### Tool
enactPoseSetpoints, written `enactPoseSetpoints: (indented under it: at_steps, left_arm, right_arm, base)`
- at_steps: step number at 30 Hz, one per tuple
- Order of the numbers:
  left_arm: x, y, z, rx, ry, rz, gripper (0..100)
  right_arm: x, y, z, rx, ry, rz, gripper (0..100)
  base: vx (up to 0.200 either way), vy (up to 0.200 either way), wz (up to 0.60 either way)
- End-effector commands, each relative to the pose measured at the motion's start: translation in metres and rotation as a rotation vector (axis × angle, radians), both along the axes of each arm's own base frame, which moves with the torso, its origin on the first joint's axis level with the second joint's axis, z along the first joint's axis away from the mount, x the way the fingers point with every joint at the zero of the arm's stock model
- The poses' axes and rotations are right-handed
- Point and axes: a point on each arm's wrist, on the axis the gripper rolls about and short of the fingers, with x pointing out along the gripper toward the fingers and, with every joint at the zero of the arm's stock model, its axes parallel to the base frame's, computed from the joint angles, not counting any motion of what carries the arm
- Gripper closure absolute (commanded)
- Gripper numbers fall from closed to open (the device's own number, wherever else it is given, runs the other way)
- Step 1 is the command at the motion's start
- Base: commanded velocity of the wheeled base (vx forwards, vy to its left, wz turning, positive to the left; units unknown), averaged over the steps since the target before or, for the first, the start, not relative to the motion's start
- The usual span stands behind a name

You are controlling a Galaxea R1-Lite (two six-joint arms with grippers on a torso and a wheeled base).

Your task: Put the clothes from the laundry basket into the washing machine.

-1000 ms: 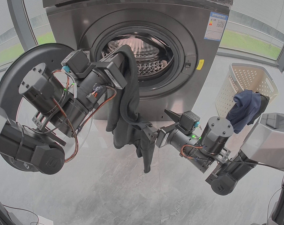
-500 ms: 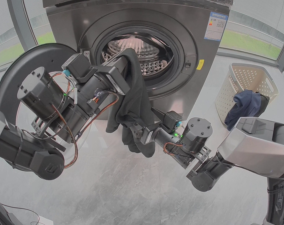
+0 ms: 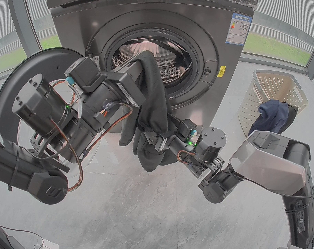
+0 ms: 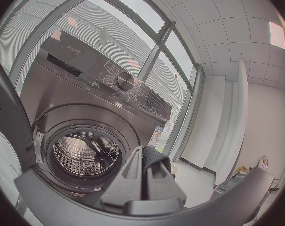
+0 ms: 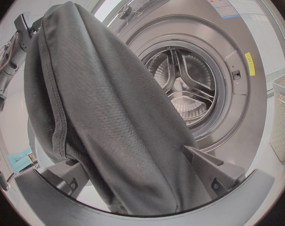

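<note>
While the left end effector [image 4: 145, 164] pinches the top of the dark garment [image 3: 153, 101] between closed fingers, the cloth hangs as a long drape just in front of the washing machine [image 3: 212, 63].

- Long axis: top to bottom. The upper end is level with the mouth of the drum [image 3: 163, 63]; the lower end is bunched below it.
- Right end effector [image 3: 151, 137] sits at that lower bunch. Its fingers [image 5: 211, 170] stand wide apart with fabric lying between and over them, so I judge it not clamped.
- Left arm is nearer the drum, which lies to the left of its fingertips.
- Judgement: the next move is closing the right gripper on the cloth, with the left one then letting go.
- Materials: the garment is a limp, matte fine-mesh knit with a stitched hem. The drum is bright perforated steel with raised paddles.
- Laundry basket [image 3: 295, 90], pale perforated plastic, stands well apart on the right with a blue garment [image 3: 272, 114] draped over its rim.
</note>
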Motion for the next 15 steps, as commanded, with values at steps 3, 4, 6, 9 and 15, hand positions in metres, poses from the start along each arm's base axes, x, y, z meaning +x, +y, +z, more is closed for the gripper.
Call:
enactPoseSetpoints:
  at_steps: [3,4,6,9,15]
  left_arm:
    - [-0.006,-0.003,0.001,-0.003,-0.002,-0.020,100]
    - [-0.006,-0.003,0.001,-0.003,-0.002,-0.020,100]
    - [-0.008,-0.006,0.001,-0.003,-0.002,-0.029,100]
    - [-0.009,-0.006,0.000,0.000,0.000,-0.033,100]
    - [-0.013,-0.005,0.001,-0.005,-0.006,-0.041,100]
  right_arm:
    - [0.016,0.000,-0.010,0.005,-0.007,-0.032,0]
    - [0.016,0.000,-0.011,0.005,-0.007,-0.032,0]
    - [0.018,0.001,-0.012,0.006,-0.008,-0.033,0]
    - [0.022,0.005,-0.017,0.005,-0.007,-0.035,0]
    - [0.033,0.013,-0.018,0.021,-0.028,-0.032,0]
  base:
    - [0.000,0.000,0.00]
    - [0.000,0.000,0.00]
    - [0.000,0.000,0.00]
    - [0.000,0.000,0.00]
    - [0.000,0.000,0.00]
